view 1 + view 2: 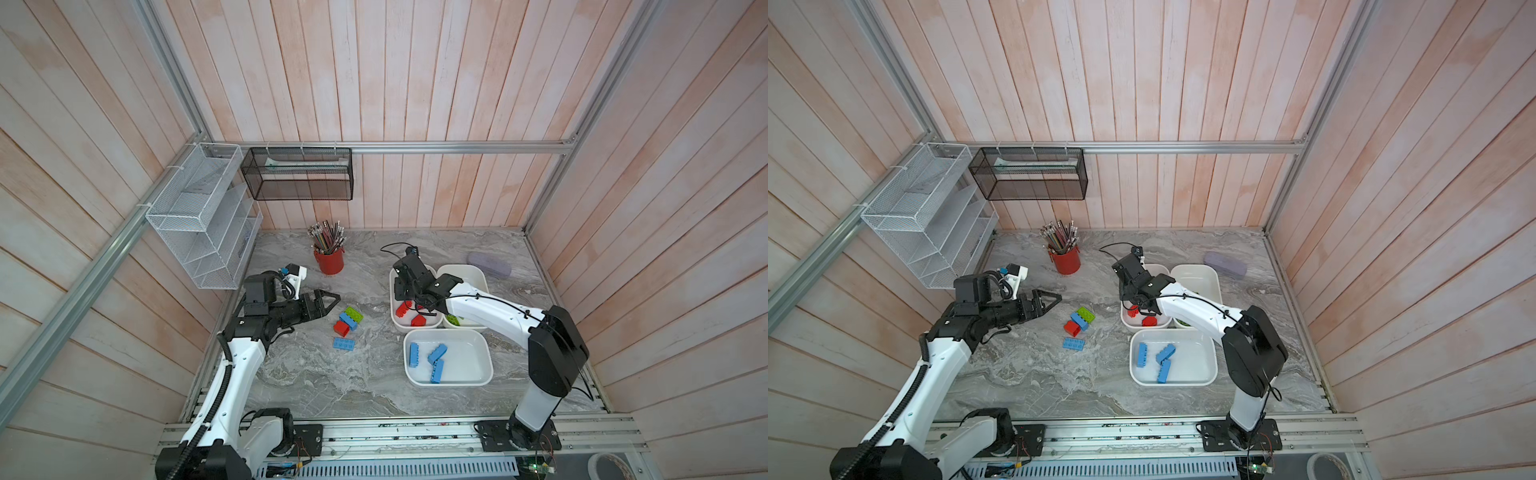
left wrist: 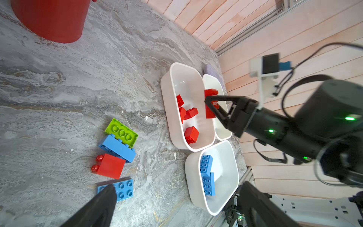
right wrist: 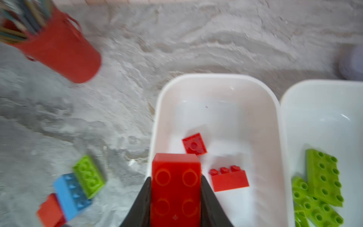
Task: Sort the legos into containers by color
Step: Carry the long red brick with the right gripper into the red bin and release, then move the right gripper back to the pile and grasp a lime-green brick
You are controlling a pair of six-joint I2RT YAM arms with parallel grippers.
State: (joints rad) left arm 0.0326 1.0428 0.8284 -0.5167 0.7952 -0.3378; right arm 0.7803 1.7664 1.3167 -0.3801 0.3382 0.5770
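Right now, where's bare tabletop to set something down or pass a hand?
Free: wide front strip between loose bricks, blue-brick tub and front rail; lane between red pencil cup and red-brick tub. Crowded: those tubs plus green-brick tub packed close, right; loose bricks bunched centre-left.

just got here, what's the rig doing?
Sorting bricks by colour. The right pincer is shut on a red brick above the tub of red ones. The left pincer hangs open beside four loose bricks on the table: one green, one red, two blue. A second tub holds blue bricks, a third tub green bricks.
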